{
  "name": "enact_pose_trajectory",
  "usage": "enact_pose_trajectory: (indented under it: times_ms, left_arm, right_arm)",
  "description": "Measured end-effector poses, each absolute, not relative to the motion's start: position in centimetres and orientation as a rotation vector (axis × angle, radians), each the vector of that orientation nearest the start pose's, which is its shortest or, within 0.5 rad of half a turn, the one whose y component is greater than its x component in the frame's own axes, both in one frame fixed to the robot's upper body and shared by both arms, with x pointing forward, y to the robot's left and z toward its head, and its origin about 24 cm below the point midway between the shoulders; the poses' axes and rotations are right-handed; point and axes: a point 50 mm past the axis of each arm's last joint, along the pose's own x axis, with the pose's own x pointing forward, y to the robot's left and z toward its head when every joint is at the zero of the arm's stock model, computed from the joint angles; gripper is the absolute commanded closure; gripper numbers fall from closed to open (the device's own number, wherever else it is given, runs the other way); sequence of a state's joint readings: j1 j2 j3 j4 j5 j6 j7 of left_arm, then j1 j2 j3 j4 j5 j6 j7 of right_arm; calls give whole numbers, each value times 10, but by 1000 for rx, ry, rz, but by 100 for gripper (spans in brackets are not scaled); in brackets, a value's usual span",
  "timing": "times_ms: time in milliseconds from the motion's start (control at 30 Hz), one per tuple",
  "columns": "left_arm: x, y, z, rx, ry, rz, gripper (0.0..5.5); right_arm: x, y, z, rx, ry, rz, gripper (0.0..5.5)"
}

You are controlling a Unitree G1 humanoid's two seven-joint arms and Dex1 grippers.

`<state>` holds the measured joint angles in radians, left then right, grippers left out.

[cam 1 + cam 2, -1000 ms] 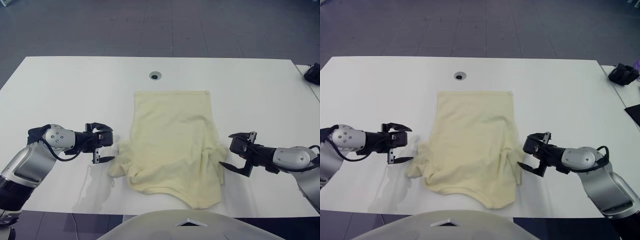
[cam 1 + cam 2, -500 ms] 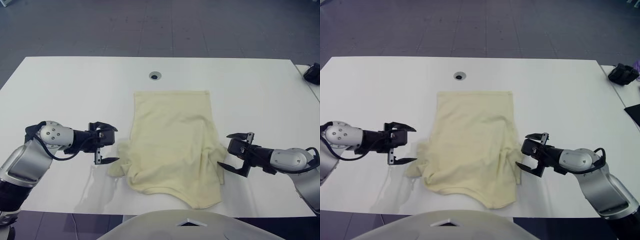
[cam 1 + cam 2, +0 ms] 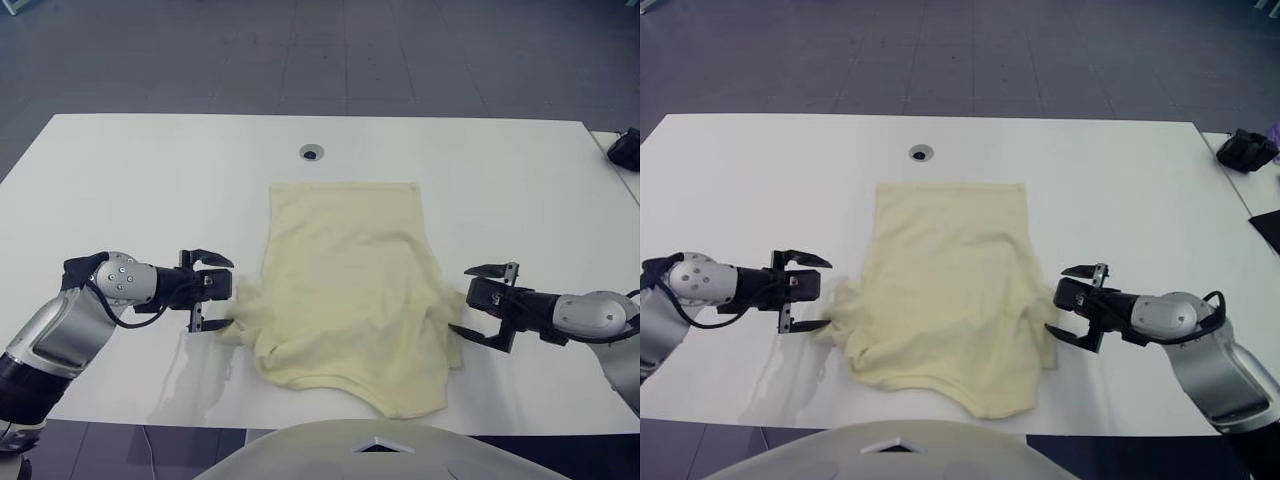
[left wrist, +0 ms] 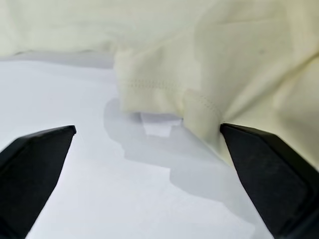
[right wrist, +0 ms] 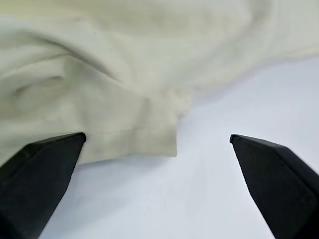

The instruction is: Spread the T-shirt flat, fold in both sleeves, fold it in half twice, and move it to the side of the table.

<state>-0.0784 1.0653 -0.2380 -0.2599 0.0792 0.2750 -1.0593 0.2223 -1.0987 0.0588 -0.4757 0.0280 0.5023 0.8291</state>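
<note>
On the table [image 3: 150,180]: the T-shirt [image 3: 350,290] lies mid-table, its long axis running away from the robot, with the straight hem far and the rumpled shoulders near.
Left side: the left claw [image 3: 214,292] sits low, just beside the shirt's left edge, pointing inward; its fingers are spread apart and hold nothing.
Left target: the left sleeve [image 4: 149,92] is bunched, with its stitched hem straight ahead of the gap between the fingers.
Right side: the right claw [image 3: 484,302] mirrors it at the shirt's right edge, fingers apart and empty.
Right target: the right sleeve [image 5: 134,132] is crumpled, with its hem just ahead of the fingers.
Key relation: each sleeve lies inward of its own-side claw, across the shirt's long axis.
Likely step: spreading flat. A pull outward on each sleeve with the fingers open, without a pinch first, seems called for.
Risk: dragging body fabric along with the sleeve.
</note>
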Motion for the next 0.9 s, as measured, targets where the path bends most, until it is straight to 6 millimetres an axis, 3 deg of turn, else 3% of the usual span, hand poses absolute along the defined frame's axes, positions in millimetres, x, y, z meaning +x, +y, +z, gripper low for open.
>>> enact_pose_trajectory:
  times_ms: [400, 900]
  left_arm:
    - [242, 240, 96, 1079, 585, -982, 10]
    - [252, 239, 97, 1097, 574, -970, 10]
  right_arm:
    - [202, -267, 98, -920, 739, 812, 11]
    - [214, -279, 106, -951, 756, 764, 11]
